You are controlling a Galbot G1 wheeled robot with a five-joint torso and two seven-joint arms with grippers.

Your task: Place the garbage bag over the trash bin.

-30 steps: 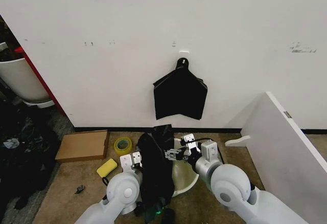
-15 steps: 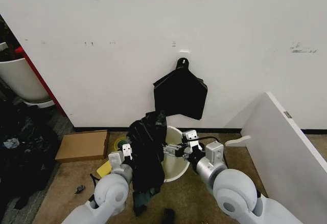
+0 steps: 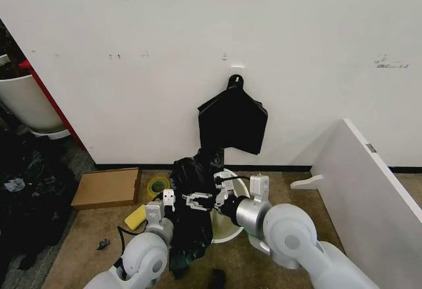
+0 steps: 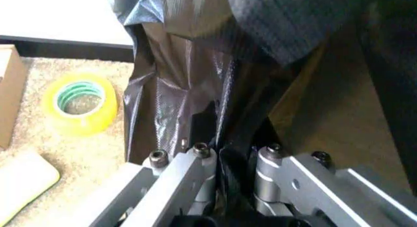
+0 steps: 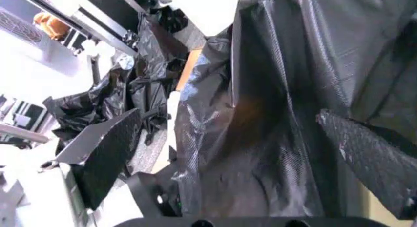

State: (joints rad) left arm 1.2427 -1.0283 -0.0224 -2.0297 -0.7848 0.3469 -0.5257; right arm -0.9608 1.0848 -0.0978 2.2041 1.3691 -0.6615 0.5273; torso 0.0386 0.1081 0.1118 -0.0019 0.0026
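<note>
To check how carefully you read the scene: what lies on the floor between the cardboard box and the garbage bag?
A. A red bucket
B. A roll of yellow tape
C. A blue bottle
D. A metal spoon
B: a roll of yellow tape lies on the carpet between the cardboard box and the garbage bag, and it also shows beside the bag in the left wrist view.

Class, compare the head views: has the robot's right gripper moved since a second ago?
Yes. The right gripper has swung toward the robot's left, from over the trash bin onto the garbage bag.
</note>
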